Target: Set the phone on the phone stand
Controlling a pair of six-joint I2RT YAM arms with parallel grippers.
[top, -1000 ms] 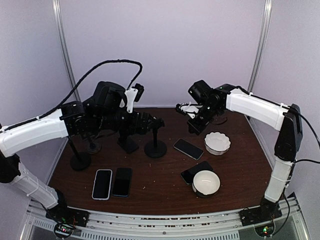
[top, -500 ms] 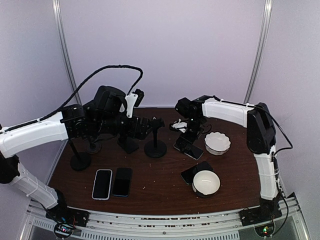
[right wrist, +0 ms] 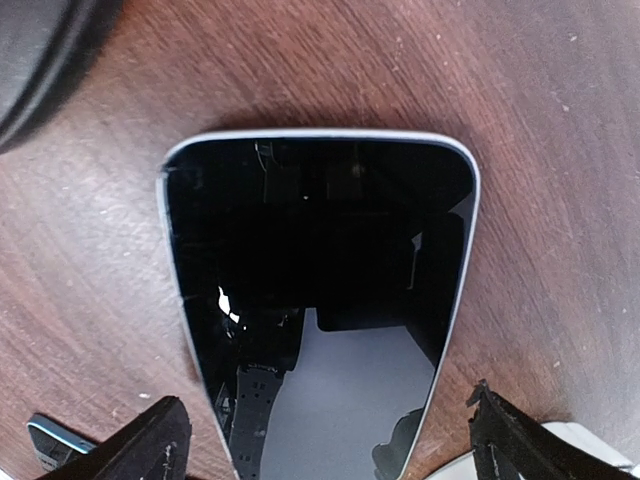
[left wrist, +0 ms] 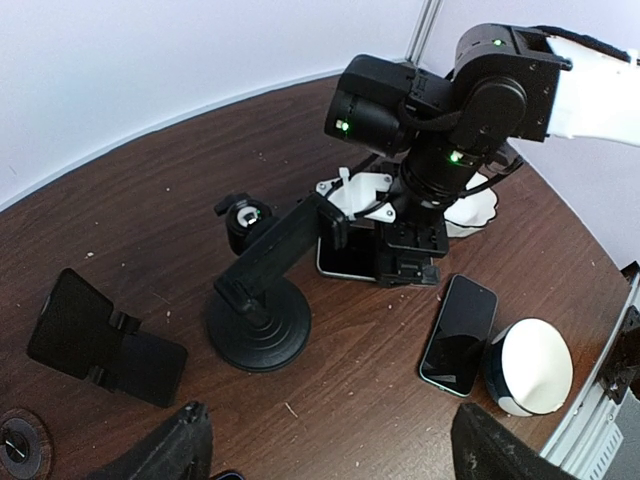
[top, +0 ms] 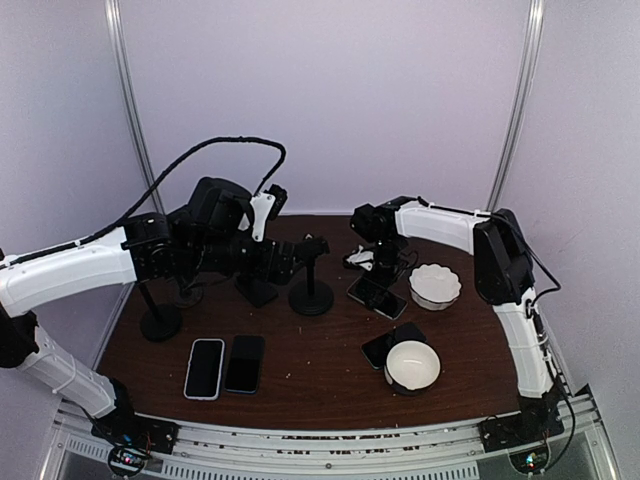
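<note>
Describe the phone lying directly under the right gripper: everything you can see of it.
The phone is a slim slab with rounded corners, a pale silvery rim and a glossy black screen that is switched off and mirrors the rig above. It lies flat, screen up, on the brown wooden table, between the open fingers of the right gripper. The fingers stand outside its long edges, and only the table appears to touch it.

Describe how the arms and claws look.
The left arm and right arm share white tubular links and black joints. A black cable arcs over the left one. Small green lights dot the right wrist. The left claw and right claw are black.
</note>
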